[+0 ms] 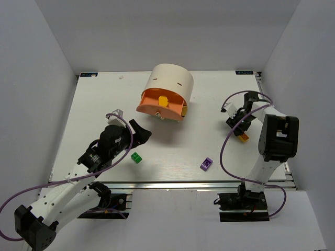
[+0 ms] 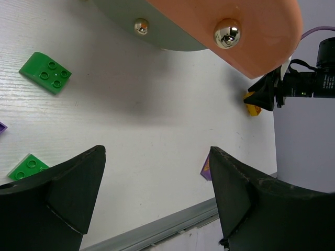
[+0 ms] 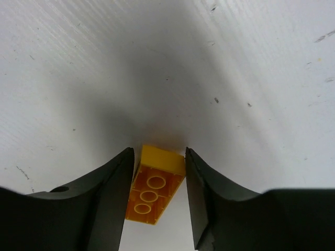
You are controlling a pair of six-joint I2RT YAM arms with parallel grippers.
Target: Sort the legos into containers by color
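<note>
**Top view.** The left end effector (image 1: 140,132) stands wide open over the counter (image 1: 94,104) and holds nothing. A green lego (image 1: 136,157) lies just behind it, on the arm's side. The drum (image 1: 168,82) stands ahead of it, with the orange drawer (image 1: 151,107) pulled out. A purple lego (image 1: 206,163) lies well off to its right. The right end effector (image 1: 239,128) is closed narrowly on a yellow lego (image 1: 244,137).

**Left wrist view.** The fingers (image 2: 63,193) are spread far apart with bare counter between them. The orange drawer and its knob (image 2: 226,31) are ahead and to the right. One green lego (image 2: 27,166) sits beside the left finger, and another (image 2: 46,72) lies further ahead on the left. The purple lego (image 2: 205,166) is partly hidden behind the right finger.

**Right wrist view.** The yellow lego (image 3: 154,185) sits between the fingers (image 3: 209,198), hollow underside toward the camera. Both fingers are against its sides.
</note>
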